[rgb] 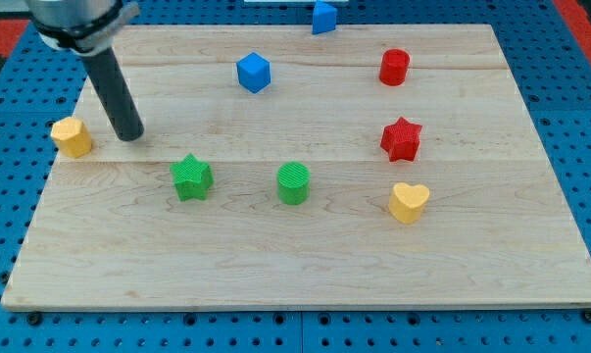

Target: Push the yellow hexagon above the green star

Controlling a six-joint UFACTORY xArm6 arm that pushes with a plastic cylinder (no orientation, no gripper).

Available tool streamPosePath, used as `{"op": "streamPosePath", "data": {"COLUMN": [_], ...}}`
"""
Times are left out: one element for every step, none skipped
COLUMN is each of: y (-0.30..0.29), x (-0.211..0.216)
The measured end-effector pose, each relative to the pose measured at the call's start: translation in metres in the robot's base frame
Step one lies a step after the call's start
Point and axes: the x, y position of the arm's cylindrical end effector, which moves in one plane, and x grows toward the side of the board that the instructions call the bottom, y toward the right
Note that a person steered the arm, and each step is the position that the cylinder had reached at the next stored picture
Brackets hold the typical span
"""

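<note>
The yellow hexagon sits at the board's left edge, partly over it. The green star lies to its right and a little lower in the view. My tip rests on the board just right of the yellow hexagon, a small gap apart, and up-left of the green star. The dark rod leans up toward the view's top left.
A green cylinder lies right of the star. A blue cube sits near the top middle, another blue block at the top edge. A red cylinder, red star and yellow heart stand at the right.
</note>
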Motion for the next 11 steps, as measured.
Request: {"op": "streamPosePath", "data": {"y": [-0.03,-0.098,-0.114,-0.11,-0.089,-0.109,-0.109,-0.034,0.089,0.095,0.057], "x": [0.048,0.06,0.063,0.034,0.008,-0.015,-0.033,-0.035,-0.035,-0.024,-0.006]}}
